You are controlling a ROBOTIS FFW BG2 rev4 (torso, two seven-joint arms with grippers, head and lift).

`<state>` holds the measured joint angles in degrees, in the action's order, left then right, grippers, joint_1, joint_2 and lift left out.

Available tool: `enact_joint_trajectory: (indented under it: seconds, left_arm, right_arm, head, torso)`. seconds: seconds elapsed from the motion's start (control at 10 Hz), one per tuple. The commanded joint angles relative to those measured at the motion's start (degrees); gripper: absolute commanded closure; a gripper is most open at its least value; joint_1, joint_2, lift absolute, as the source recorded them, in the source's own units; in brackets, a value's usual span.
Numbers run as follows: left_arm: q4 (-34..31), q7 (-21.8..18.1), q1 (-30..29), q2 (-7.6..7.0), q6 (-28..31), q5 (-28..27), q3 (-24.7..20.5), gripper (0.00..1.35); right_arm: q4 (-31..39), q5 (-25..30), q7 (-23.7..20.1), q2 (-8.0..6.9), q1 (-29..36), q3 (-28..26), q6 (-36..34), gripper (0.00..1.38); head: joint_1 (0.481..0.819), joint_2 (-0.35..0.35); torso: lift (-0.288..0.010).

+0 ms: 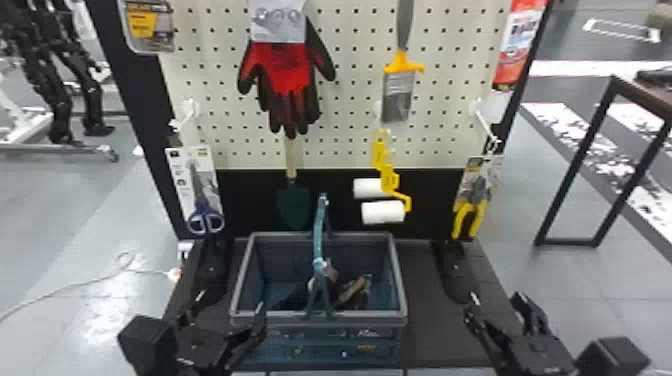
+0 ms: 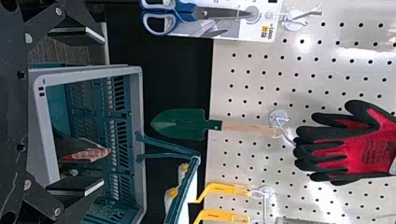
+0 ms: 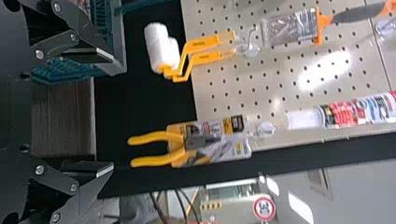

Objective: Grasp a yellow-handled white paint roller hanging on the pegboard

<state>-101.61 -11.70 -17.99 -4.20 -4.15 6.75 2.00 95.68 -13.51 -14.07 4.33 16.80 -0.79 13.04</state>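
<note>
Two yellow-handled white paint rollers hang side by side from one hook low on the pegboard, right of centre, their white sleeves pointing left. They show again as the rollers in the right wrist view, and their yellow handles appear in the left wrist view. My right gripper is low at the front right, open, well short of the rollers; its fingers hold nothing. My left gripper sits open at the front left beside the basket, also holding nothing.
A blue-grey basket with an upright handle and a few items stands directly below the board. Also hanging: red-black gloves, a brush, a green trowel, scissors, yellow pliers. A dark table frame stands right.
</note>
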Motion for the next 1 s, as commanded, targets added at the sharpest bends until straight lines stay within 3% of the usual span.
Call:
enact_joint_trajectory:
  seconds: [0.0, 0.4, 0.6, 0.9]
  left_arm:
    - [0.45, 0.01, 0.68, -0.28, 0.46, 0.02, 0.98, 0.23]
    - [1.68, 0.01, 2.09, -0.81, 0.64, 0.37, 2.48, 0.23]
    - [2.12, 0.01, 2.35, -0.20, 0.55, 0.37, 2.74, 0.23]
    - [2.82, 0.01, 3.05, -1.16, 0.55, 1.08, 3.80, 0.23]
  right_arm:
    - [-0.14, -0.11, -2.54, 0.85, -2.56, -0.79, -3.82, 0.45]
    - [-2.96, 2.35, -11.68, 1.38, -12.23, -0.97, -13.31, 0.45]
    - [-7.44, 3.93, -15.90, 0.94, -18.56, -0.88, -15.68, 0.45]
    - [-13.50, 5.43, -19.86, 0.33, -26.11, -0.88, -18.41, 0.45]
  head:
    - [0.549, 0.000]
    - [0.549, 0.000]
    - [0.549, 0.000]
    - [0.549, 0.000]
  torso:
    - [-0.100]
    - [-0.100]
    - [-0.100]
    - [-0.100]
